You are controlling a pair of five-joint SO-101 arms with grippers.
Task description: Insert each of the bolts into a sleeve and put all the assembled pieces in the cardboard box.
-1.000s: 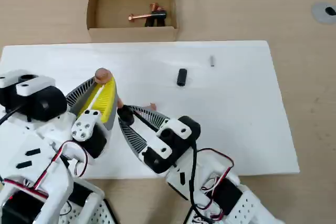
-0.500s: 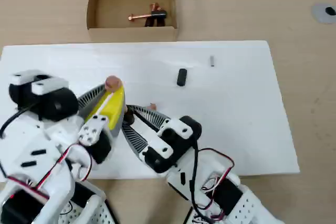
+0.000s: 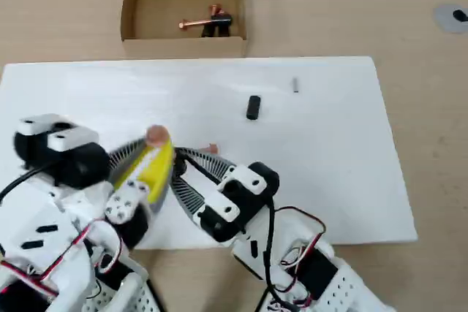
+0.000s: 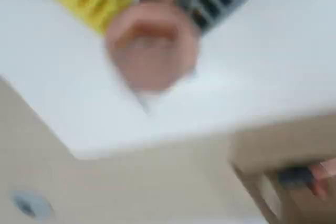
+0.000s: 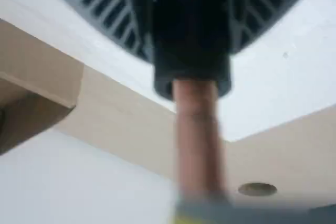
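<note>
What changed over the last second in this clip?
The left gripper, shut on the bolt, moved toward the right gripper, bringing the bolt closer to the sleeve held there. The right gripper, the loose sleeve and the cardboard box stayed put.

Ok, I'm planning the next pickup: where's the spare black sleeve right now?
In the high view the spare black sleeve lies loose on the far half of the white board, just right of the cardboard box, with a small grey pin nearby.
</note>
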